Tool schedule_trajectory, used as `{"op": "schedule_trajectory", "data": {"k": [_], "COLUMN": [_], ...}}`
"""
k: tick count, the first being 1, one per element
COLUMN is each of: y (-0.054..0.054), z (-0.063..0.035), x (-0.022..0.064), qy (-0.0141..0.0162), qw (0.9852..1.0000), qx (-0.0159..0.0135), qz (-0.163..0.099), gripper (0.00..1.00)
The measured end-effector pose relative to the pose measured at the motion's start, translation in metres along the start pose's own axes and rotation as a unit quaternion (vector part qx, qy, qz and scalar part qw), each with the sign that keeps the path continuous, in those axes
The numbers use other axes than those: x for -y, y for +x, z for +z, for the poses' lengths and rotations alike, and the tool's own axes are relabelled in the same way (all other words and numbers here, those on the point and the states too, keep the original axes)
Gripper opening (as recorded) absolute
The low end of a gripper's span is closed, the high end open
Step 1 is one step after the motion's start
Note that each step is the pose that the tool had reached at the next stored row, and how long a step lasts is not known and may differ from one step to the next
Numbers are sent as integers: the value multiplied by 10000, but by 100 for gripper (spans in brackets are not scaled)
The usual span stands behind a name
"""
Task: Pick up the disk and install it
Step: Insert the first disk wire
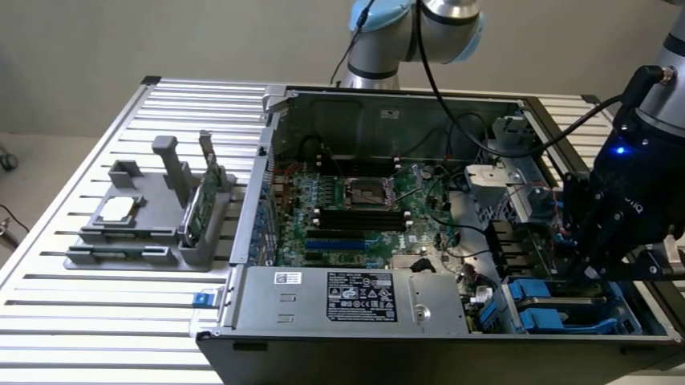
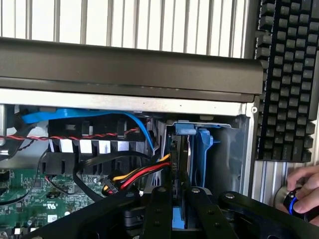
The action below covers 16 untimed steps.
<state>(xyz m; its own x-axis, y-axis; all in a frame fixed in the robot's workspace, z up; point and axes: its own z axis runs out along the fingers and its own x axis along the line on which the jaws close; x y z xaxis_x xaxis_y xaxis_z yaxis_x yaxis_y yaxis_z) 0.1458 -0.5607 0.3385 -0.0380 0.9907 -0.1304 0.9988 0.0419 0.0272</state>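
Over the drive bay: I see my one end effector (image 1: pixel 594 269) low inside the open computer case (image 1: pixel 428 112), at the corner toward the exterior view's right.
End effector state: from the wrist view, my two black fingers (image 2: pixel 158 209) stand narrow, closed on the top edge of the disk (image 2: pixel 204 149).
Disk: one, on edge in its blue carrier, sitting down in the metal bay (image 2: pixel 234 144) against the case wall; I cannot tell how deep it sits.
Second blue carrier: in the exterior view I count one more blue-framed bay (image 1: pixel 562 309) just in front of the end effector.
Motherboard: one green board (image 1: pixel 354 208) fills the case floor, with one processor socket (image 1: pixel 362 192) at its middle.
Power supply: one grey box (image 1: pixel 348 297) with a printed label along the near edge of the case.
Cables: one blue ribbon (image 2: pixel 75 115) and one bundle of red, yellow and black wires (image 2: pixel 139 174) run beside the bay.
Grey fixture: one on the table (image 1: pixel 64 321) at the exterior view's left, holding one silver chip (image 1: pixel 115 210) and one green card (image 1: pixel 198 200) standing upright.
Keyboard: one black keyboard (image 2: pixel 289 74) lies outside the case.
Hand: one person's hand (image 2: pixel 304 191) rests near the keyboard, by a blue-lit knob.
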Motion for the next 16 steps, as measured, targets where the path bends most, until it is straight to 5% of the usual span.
{"op": "schedule_trajectory", "data": {"k": [16], "y": [-1], "z": [18], "x": [-52], "qy": [93], "qw": [9995], "qx": [7], "qz": [317], "gripper": [17]}}
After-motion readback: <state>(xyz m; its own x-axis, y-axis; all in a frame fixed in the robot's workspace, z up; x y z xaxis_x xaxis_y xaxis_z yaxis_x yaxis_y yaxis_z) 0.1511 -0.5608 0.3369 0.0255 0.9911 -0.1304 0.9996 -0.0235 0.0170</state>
